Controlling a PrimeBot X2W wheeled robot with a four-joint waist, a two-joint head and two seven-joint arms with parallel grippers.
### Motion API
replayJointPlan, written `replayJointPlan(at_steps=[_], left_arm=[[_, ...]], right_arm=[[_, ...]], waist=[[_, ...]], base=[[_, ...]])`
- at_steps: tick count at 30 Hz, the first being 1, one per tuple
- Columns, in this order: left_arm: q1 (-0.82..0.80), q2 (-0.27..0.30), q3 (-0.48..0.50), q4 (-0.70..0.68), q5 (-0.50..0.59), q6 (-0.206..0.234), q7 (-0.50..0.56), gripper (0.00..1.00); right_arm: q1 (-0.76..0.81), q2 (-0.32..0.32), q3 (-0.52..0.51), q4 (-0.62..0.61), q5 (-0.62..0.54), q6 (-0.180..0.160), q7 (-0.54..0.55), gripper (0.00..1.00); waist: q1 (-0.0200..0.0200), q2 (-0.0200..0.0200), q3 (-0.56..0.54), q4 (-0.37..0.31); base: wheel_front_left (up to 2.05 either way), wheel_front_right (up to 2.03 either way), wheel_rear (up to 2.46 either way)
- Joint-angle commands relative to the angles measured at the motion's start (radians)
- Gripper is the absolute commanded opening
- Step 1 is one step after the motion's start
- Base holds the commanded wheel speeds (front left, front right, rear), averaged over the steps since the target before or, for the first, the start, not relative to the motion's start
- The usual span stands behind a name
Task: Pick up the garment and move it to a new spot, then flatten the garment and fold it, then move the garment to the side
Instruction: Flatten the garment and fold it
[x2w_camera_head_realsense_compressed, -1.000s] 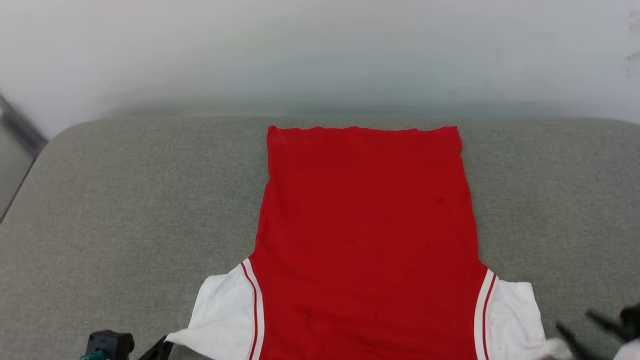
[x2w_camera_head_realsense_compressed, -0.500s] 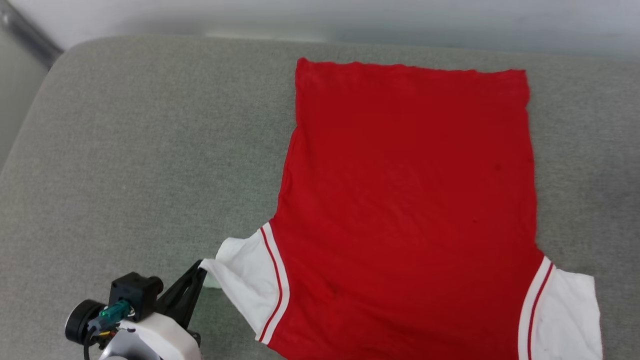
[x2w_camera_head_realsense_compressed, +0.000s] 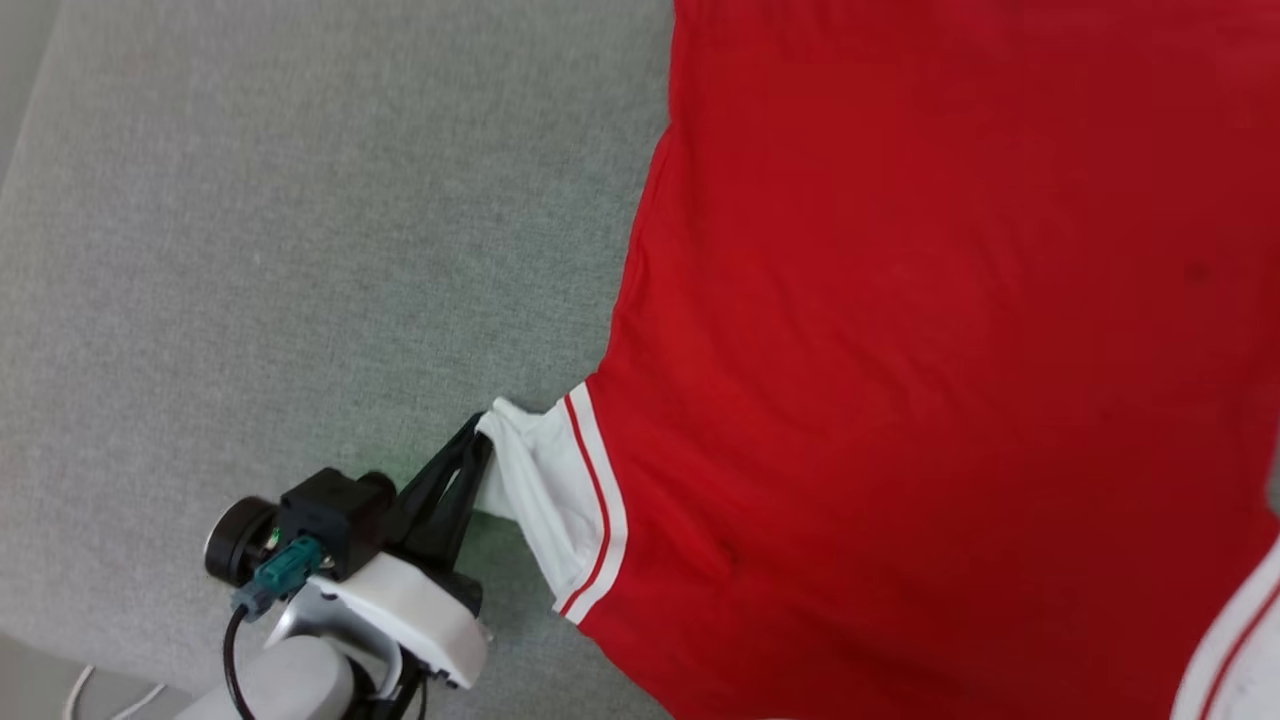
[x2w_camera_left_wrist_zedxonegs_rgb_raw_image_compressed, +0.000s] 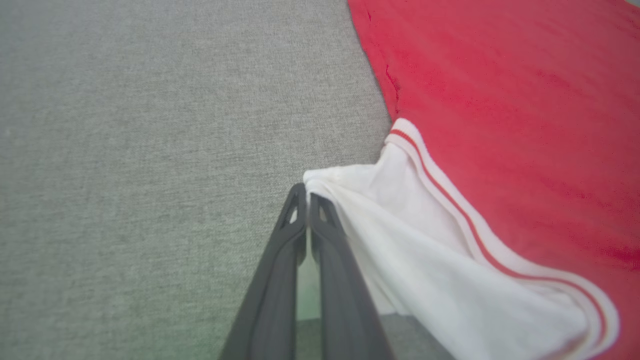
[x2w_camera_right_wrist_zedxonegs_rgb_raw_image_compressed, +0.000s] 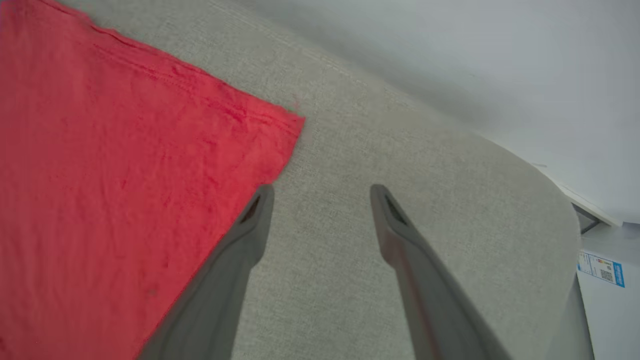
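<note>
On the grey cushion, the garment is lying spread out flat with a plain red side facing up. At the garment's left white sleeve, the left gripper is pinching the sleeve's outer edge between closed fingers, and the cloth there is bunching toward the fingertips. Just beside the garment's hem corner, the right gripper is hovering with its fingers spread wide, gripping nothing. One finger is overlapping the red edge in the right wrist view, and the other is showing against bare cushion.
</note>
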Motion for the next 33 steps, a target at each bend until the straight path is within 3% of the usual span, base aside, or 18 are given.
replayJointPlan(at_steps=[1,7,17,18,19,27,33], left_arm=[[-0.021,-0.013,0.007,-0.008,0.009,0.002,-0.008,0.0],[-0.039,-0.051,0.024,-0.036,0.041,0.005,-0.012,0.0],[-0.02,-0.065,0.044,-0.069,0.09,0.021,-0.01,0.0],[-0.018,-0.065,0.046,-0.071,0.092,0.022,-0.01,0.0],[-0.016,-0.064,0.048,-0.073,0.092,0.023,-0.011,0.0],[0.013,-0.06,0.061,-0.061,0.078,0.033,-0.011,0.0],[0.053,-0.036,0.075,-0.061,0.065,0.051,-0.01,0.0]], right_arm=[[-0.039,0.01,-0.004,0.019,-0.012,-0.001,0.03,1.0],[-0.113,0.056,-0.014,0.094,-0.079,0.0,0.089,1.0],[0.033,0.069,-0.01,0.175,-0.098,0.0,0.114,1.0],[0.04,0.07,-0.013,0.171,-0.099,0.0,0.117,0.31],[0.042,0.07,-0.014,0.165,-0.101,0.0,0.114,0.0],[0.012,0.085,-0.047,0.138,-0.089,0.0,0.019,0.0],[0.069,0.038,0.018,0.086,-0.026,-0.001,-0.058,0.0]], waist=[[-0.0003,0.0,0.082,0.051],[-0.0003,0.0,0.17,0.088],[-0.0003,0.0,0.192,0.107],[-0.0003,0.0,0.192,0.107],[-0.0003,0.0,0.192,0.106],[-0.0003,0.0,0.119,0.074],[-0.0003,0.0,0.008,0.024]], base=[[0.0,0.0,0.0],[0.0,0.0,0.0],[0.0,0.0,0.0],[0.0,0.0,0.0],[0.0,0.0,0.0],[0.0,0.0,0.0],[0.0,0.0,0.0]])
